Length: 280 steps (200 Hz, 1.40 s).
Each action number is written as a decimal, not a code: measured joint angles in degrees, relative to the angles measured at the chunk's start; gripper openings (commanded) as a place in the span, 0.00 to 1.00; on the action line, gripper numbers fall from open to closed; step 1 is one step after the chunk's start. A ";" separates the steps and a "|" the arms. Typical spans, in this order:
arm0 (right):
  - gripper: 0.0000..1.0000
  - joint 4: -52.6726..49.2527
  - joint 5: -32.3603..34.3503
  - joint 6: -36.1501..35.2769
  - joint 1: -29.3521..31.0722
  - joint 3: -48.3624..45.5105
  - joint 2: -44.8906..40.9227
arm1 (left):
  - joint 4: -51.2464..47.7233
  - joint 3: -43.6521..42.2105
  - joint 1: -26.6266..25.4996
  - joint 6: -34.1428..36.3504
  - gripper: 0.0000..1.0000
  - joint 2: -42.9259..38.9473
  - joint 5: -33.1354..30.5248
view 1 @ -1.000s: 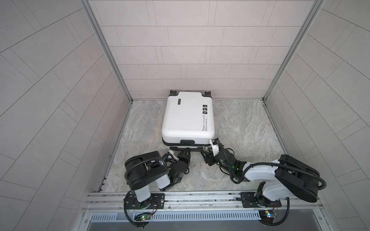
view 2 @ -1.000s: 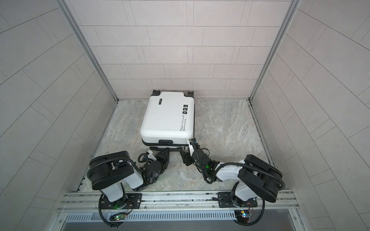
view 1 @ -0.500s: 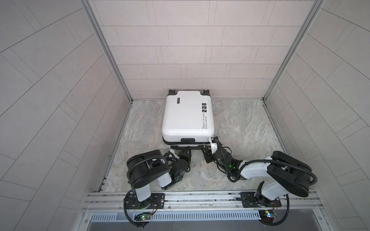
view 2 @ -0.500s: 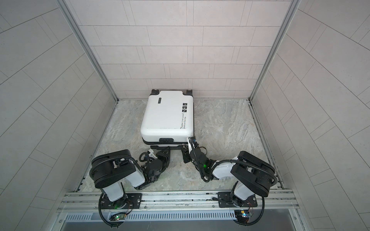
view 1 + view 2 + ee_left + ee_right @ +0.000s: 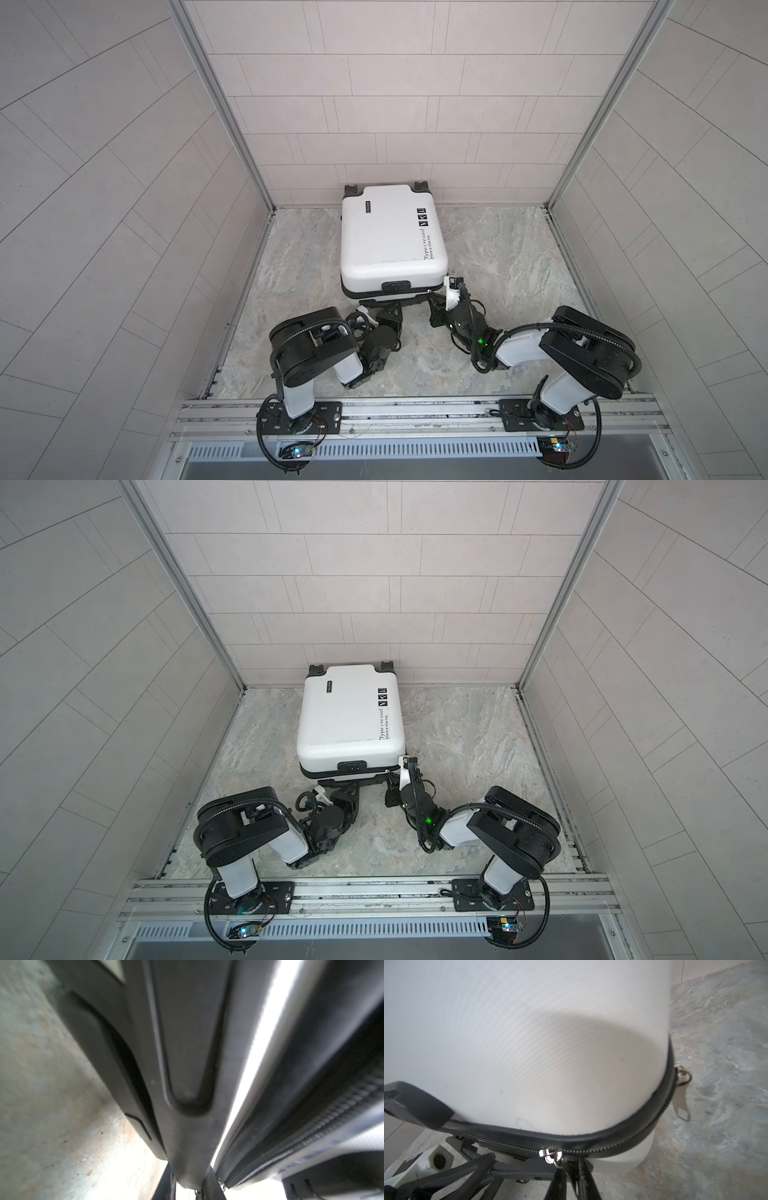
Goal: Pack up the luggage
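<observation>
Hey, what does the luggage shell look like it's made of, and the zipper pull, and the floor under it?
The luggage looks like hard white plastic, satin, with fine ribbing visible up close. The zipper pull looks like shiny silver metal; it glints. The floor is grey, veined and matte: stone or a stone-look sheet, cannot tell which.

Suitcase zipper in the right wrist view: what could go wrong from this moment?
1. The right gripper pinches only the small metal zipper pull; it may slip out under tension.
2. The zipper track bends round the corner of the luggage; the zipper could jam there.
3. If the left gripper loses the handle, the luggage may slide or turn.
</observation>
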 measured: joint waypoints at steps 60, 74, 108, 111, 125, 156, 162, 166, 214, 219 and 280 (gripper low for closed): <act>0.00 1.31 -2.99 1.90 -1.64 -0.15 -0.07 | -0.63 0.96 0.04 -0.11 0.00 0.24 1.16; 0.00 1.36 -4.00 2.34 -2.36 -0.55 -0.39 | -0.63 0.96 0.00 -0.22 0.00 0.24 1.55; 0.00 0.98 -6.71 2.97 -4.57 -2.12 -2.21 | -0.11 0.11 -0.35 -0.52 0.00 0.09 2.36; 0.00 0.90 -6.88 2.97 -4.76 -2.23 -2.38 | -0.07 0.02 -0.35 -0.55 0.00 0.02 2.43; 0.00 -0.07 -8.00 2.95 -5.60 -2.62 -3.63 | 0.11 -0.31 -0.35 -0.59 0.00 -0.22 2.67; 0.00 -2.27 -10.21 2.75 -7.15 -3.65 -6.56 | 0.46 -1.03 -0.42 -0.61 0.00 -0.61 3.17; 0.00 -2.71 -10.64 2.69 -7.52 -3.82 -7.08 | 0.48 -1.11 -0.44 -0.63 0.00 -0.68 3.28; 0.00 -2.99 -11.13 2.58 -7.80 -3.98 -7.45 | 0.52 -1.22 -0.44 -0.63 0.00 -0.74 3.37; 0.00 -5.60 -16.06 0.98 -10.80 -4.33 -9.84 | 0.46 -2.21 -0.50 -0.63 0.00 -1.73 4.26; 0.00 -5.68 -16.76 0.87 -11.17 -4.33 -9.86 | 0.44 -2.34 -0.50 -0.61 0.00 -1.90 4.37; 0.00 -7.15 -22.53 -1.57 -14.51 -4.28 -10.32 | 0.17 -3.23 -0.50 -0.61 0.00 -2.89 5.33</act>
